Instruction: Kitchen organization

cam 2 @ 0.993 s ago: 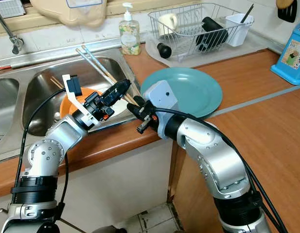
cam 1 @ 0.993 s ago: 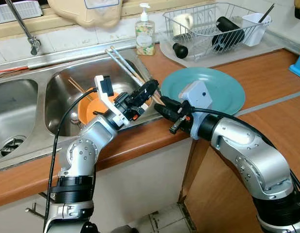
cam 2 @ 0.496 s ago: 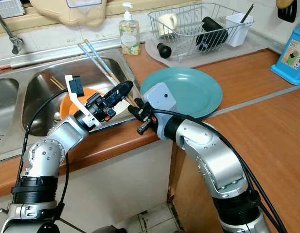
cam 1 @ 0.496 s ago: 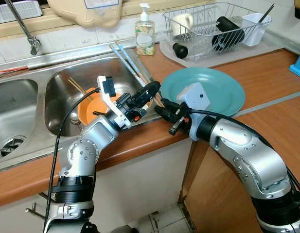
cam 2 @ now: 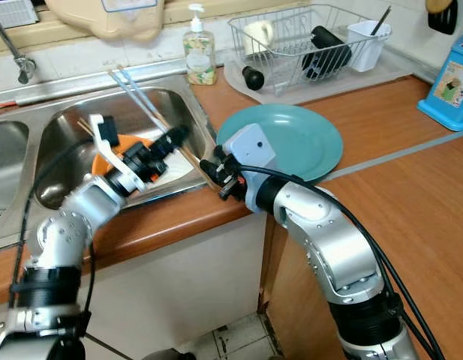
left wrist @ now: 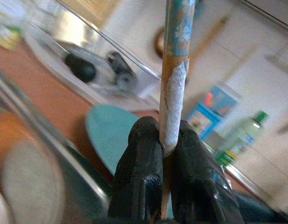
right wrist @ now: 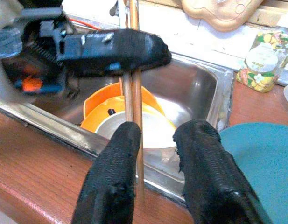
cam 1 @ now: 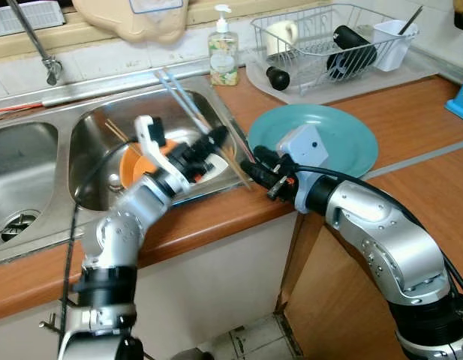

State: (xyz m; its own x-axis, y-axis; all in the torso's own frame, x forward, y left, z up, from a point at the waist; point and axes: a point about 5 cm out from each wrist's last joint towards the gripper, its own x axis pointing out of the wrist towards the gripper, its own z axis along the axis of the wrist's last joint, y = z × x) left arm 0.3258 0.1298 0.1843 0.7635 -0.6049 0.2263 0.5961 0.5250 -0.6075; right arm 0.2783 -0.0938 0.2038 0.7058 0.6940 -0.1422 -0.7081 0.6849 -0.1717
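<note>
A pair of wooden chopsticks [cam 1: 187,105] with blue-patterned tops slants over the right sink basin [cam 1: 103,124]. My left gripper [cam 1: 216,139] is shut on the chopsticks [left wrist: 176,70] about midway along them. Their lower ends reach the counter edge by the sink rim. My right gripper [cam 1: 254,161] hovers there, open. In the right wrist view the chopsticks [right wrist: 133,102] run down just inside one of its fingers [right wrist: 120,158]. An orange bowl [right wrist: 106,95] with a white dish inside it lies in the basin below.
A teal plate [cam 1: 336,139] rests on the wooden counter beside my right wrist. Behind it stand a wire dish rack [cam 1: 329,37] with a mug and black bottle, and a soap bottle [cam 1: 223,52]. The faucet [cam 1: 36,41] is at the back left.
My left arm has swung left over the basin, and the chopsticks went with it. My right gripper has barely moved.
</note>
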